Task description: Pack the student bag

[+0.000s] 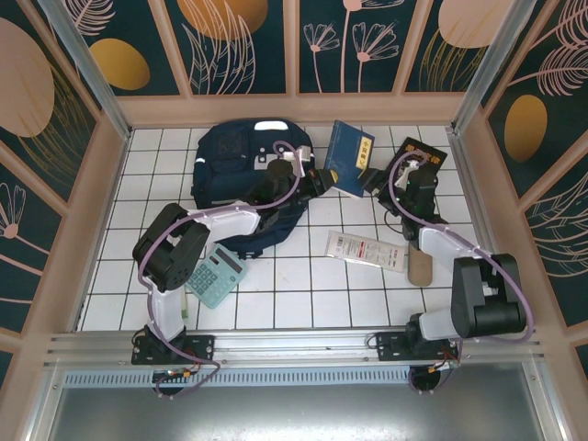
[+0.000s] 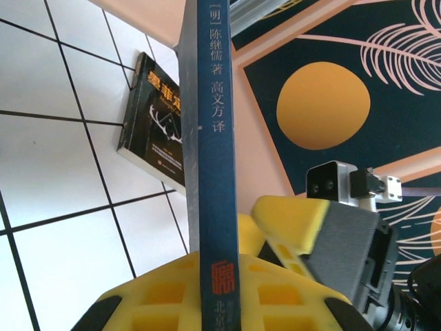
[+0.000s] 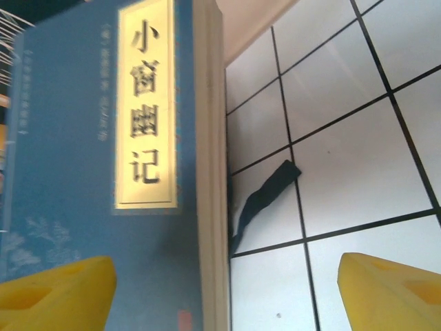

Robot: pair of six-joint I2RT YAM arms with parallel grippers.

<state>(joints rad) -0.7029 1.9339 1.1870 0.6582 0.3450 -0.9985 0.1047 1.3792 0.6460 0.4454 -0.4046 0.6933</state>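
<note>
From above, the student bag (image 1: 241, 161) lies just left of centre at the back of the counter (image 1: 294, 285), with the blue book (image 1: 349, 156) held just right of it.

Left wrist: the left gripper (image 2: 219, 283) pinches the book's spine.

Right wrist: the right gripper (image 3: 227, 289) is spread beside the cover. It is best closed on the book before the left gripper lets go, then lowered gently.

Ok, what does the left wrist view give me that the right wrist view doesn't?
Left wrist, not right wrist: the blue book seen spine-on, rising from the left fingers that clamp it; a black book lying on the tiles beyond; and the right fingers seen from outside, just right of the spine.
Right wrist, not left wrist: the book's front cover with its yellow title panel, the page edge, and a dark strap lying on the tiles.
Shared: the same blue book and the white tiled table.
</note>
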